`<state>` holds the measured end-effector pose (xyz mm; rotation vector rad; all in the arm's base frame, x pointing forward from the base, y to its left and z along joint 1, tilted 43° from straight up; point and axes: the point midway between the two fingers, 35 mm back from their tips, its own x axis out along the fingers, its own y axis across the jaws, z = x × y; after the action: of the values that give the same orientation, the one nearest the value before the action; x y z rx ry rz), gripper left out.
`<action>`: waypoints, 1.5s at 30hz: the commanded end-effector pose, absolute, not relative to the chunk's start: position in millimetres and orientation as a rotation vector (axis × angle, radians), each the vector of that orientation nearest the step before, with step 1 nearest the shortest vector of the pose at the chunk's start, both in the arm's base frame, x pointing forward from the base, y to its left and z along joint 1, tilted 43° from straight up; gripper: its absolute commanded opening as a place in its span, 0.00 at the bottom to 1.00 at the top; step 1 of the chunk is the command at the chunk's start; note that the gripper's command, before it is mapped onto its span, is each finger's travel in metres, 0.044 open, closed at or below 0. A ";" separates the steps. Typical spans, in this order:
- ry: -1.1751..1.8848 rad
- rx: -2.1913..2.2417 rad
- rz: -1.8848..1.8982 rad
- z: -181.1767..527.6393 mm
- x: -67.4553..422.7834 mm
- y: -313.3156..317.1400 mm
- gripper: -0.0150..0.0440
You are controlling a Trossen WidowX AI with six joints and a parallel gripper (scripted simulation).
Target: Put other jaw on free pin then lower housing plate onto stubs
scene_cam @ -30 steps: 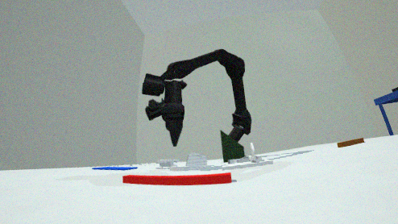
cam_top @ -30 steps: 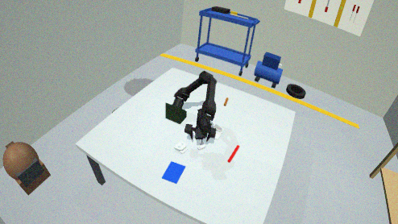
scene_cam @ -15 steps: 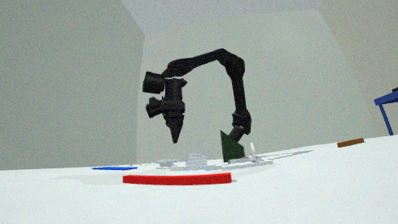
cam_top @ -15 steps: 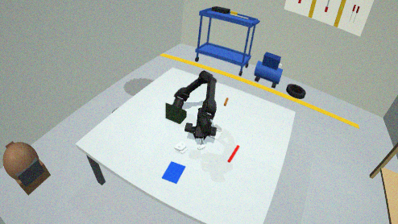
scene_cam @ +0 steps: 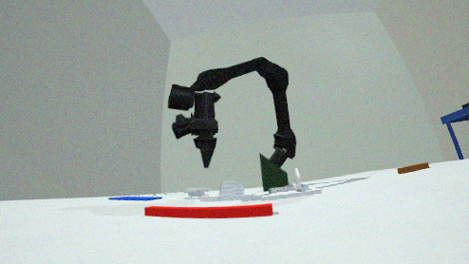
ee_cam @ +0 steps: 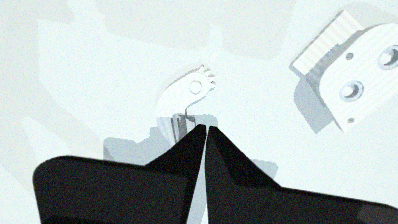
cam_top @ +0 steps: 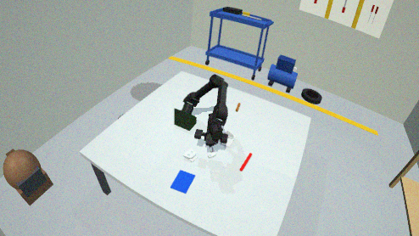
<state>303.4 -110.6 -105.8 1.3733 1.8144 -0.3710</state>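
Observation:
My gripper (scene_cam: 206,166) (ee_cam: 206,132) is shut, with nothing visible between its fingertips, and hangs above the table. In the wrist view a white jaw (ee_cam: 172,97) with gear teeth and a round feature near its toothed end lies just beyond the fingertips; the fingers hide its lower part. The white housing plate (ee_cam: 335,80) (cam_top: 189,154) with two large holes lies apart, at the right in the wrist view, beside a ribbed strip. A ribbed white part (scene_cam: 232,190) stands low on the table in the exterior view. The other jaw, the pins and any meshing are hidden or too small to tell.
A red bar (cam_top: 246,162) (scene_cam: 209,211), a blue square (cam_top: 182,182) (scene_cam: 135,198) and a small brown block (cam_top: 237,107) (scene_cam: 413,168) lie on the white table (cam_top: 140,140). A dark green panel (cam_top: 185,119) (scene_cam: 272,175) stands by the arm's base.

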 end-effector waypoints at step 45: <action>1.814 1.373 -0.371 -105.8 303.4 -110.6 1.00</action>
<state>303.4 -110.7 -105.8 1.3733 1.8142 -0.3709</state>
